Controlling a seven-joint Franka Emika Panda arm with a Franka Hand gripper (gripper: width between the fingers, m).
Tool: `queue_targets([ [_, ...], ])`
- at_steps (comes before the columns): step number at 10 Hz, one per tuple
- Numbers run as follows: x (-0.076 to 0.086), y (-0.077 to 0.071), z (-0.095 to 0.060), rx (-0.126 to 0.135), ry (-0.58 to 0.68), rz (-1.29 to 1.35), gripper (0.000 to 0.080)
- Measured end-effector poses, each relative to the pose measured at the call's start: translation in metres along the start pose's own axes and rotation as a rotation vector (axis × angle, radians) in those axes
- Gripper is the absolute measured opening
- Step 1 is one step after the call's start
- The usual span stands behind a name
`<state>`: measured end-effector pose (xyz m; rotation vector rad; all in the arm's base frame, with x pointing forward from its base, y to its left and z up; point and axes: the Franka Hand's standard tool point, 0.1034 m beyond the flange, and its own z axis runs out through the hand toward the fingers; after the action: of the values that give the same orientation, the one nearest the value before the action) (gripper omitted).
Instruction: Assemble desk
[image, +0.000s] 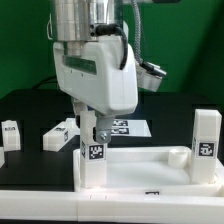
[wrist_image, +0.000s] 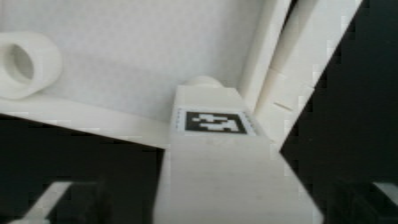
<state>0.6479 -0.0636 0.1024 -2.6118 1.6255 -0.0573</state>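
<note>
The white tray-like tabletop (image: 150, 172) lies at the front of the table. One square leg (image: 93, 158) stands upright at its corner on the exterior view's left, with a tag on its face. My gripper (image: 92, 130) hangs straight over this leg. In the wrist view the leg (wrist_image: 217, 130) runs down between my fingers, its top tag facing the camera. Dark gaps show on both sides of it, so my gripper (wrist_image: 222, 208) stands open around the leg without holding it. A second leg (image: 206, 135) stands upright at the tabletop's corner on the exterior view's right.
Two loose legs (image: 60, 133) (image: 10, 132) rest on the black table at the exterior view's left. The marker board (image: 128, 127) lies behind the tabletop. In the wrist view a round socket (wrist_image: 18, 65) sits in the tabletop's floor (wrist_image: 143, 60).
</note>
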Motion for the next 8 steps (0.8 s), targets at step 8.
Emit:
queue_targets([
  [8,-0.0005,0.0004,0.0003,-0.013,0.001,-0.809,0.0648],
])
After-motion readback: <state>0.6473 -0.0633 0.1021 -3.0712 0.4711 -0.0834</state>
